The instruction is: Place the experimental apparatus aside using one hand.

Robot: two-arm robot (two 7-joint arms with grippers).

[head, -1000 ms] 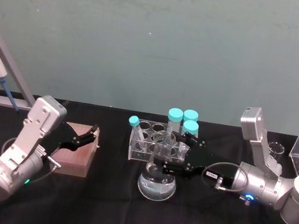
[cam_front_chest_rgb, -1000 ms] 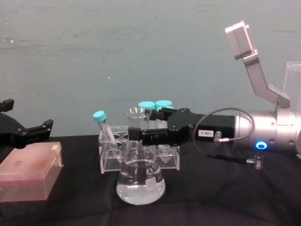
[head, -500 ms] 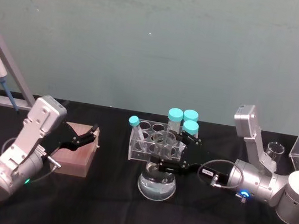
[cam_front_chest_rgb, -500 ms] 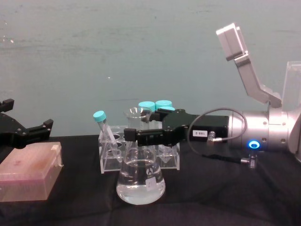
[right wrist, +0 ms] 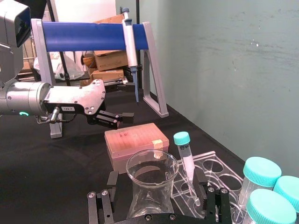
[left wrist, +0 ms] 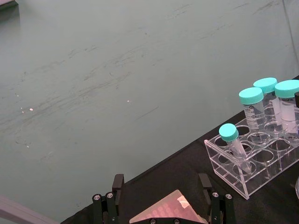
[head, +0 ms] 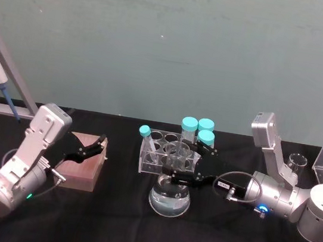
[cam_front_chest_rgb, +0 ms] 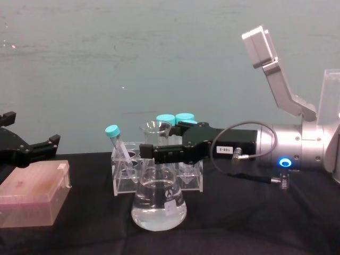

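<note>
Flask (cam_front_chest_rgb: 158,204) of clear liquid stands on my black table (cam_front_chest_rgb: 255,223), just in front of a clear tube rack (cam_front_chest_rgb: 127,178) holding teal-capped tubes. My right gripper (cam_front_chest_rgb: 154,154) reaches in from the right, its jaws spread on either side of the flask's neck. My left gripper (head: 94,150) hovers open over a pink box (head: 83,167).

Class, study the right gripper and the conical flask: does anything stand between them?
Nothing visible does. The right gripper has its open jaws on either side of the flask neck. The test-tube rack stands just behind, not between them. The left gripper hangs over the pink box.
</note>
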